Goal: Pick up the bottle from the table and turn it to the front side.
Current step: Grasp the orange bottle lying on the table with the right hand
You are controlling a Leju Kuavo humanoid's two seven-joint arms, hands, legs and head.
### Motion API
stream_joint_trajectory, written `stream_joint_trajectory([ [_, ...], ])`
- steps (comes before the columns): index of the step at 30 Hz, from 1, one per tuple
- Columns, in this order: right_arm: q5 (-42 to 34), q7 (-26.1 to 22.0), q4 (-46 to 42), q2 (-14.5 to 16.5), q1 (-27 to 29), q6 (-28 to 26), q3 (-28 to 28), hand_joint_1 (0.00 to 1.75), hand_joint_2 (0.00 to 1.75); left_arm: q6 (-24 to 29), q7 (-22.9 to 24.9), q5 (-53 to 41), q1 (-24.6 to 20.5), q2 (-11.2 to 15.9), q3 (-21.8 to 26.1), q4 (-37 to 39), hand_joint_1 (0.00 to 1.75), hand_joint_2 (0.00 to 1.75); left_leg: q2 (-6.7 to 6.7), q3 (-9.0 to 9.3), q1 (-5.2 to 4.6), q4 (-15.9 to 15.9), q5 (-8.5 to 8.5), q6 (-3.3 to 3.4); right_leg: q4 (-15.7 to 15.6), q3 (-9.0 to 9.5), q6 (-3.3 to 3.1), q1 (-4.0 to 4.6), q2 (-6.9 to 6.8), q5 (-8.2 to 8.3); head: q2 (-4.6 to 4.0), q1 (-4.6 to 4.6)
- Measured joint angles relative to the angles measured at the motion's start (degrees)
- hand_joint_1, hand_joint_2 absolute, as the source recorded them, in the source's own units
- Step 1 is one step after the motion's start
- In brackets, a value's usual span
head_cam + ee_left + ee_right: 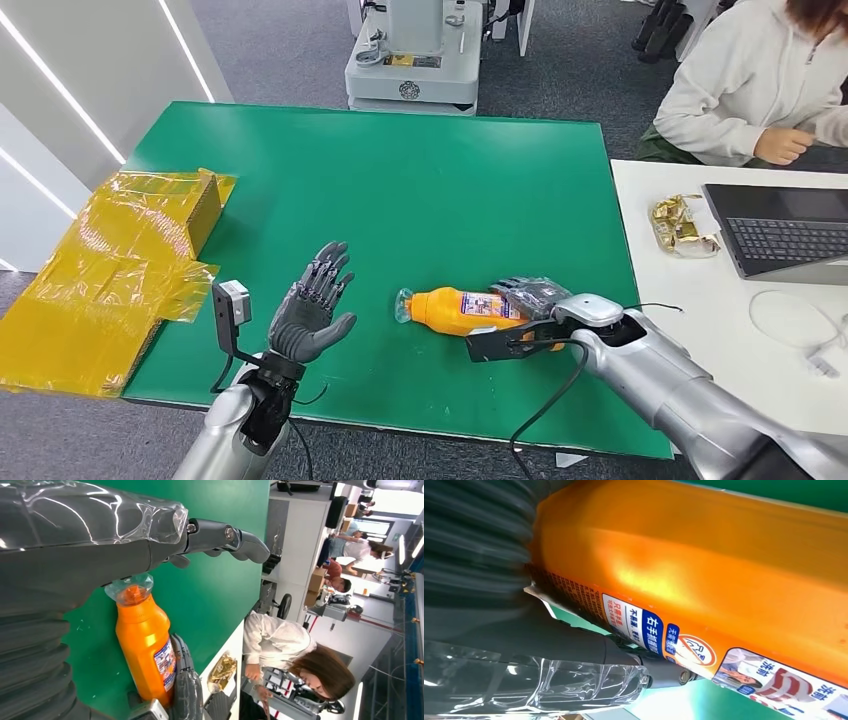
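Our right hand (530,297) grasps the orange bottle (455,309), which lies on its side on the green table (400,180); our left hand (313,305) hovers empty, fingers spread

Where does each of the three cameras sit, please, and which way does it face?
Head view: high on the body, looking down at the green table; both silver arms show.
Left wrist view: behind the open left hand, facing the orange bottle.
Right wrist view: behind the right hand, close against the bottle's label.
All three share the bottle.
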Motion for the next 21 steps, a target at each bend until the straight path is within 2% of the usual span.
stream_joint_trajectory([
  [1,-0.14,-0.12,0.09,0.0,-0.1,-0.09,0.2,1.46,1.75,0.01,0.0,-0.01,-0.01,-0.04,0.0,0.0,0.0,1.75,0.0,0.0,0.0,0.0,0.0,0.0,0.0,0.0,0.0,0.0,0.0,0.0,0.0,0.0],
  [3,-0.44,-0.34,0.25,0.01,-0.35,-0.36,0.47,1.54,1.75,0.08,0.03,-0.01,-0.05,-0.13,0.02,0.0,0.0,1.75,0.01,0.01,0.0,0.0,0.0,0.0,0.0,0.0,0.0,0.0,0.0,0.0,0.0,-0.01],
  [9,-0.89,-0.9,0.69,0.16,-0.9,-1.35,1.18,1.74,1.75,0.38,0.13,-0.07,-0.07,-0.28,0.29,0.0,0.0,1.75,0.01,0.03,0.01,0.0,0.0,0.0,0.0,0.02,0.0,0.0,0.0,0.0,0.0,-0.01],
  [18,-3.71,-2.77,1.14,0.17,-0.46,-4.27,1.63,1.75,1.75,0.42,0.13,-0.08,0.12,-0.43,0.93,0.0,0.0,1.75,0.01,0.05,0.0,0.0,0.0,0.0,0.0,0.02,0.0,0.0,0.01,0.0,0.0,-0.01],
  [21,-7.7,-4.97,1.22,0.15,0.54,-5.75,0.75,1.75,1.75,0.42,0.13,-0.16,0.12,-0.47,0.94,0.01,0.0,1.75,0.01,0.05,0.0,0.0,0.0,0.0,0.0,0.02,0.0,0.0,0.01,0.0,0.0,-0.01],
])
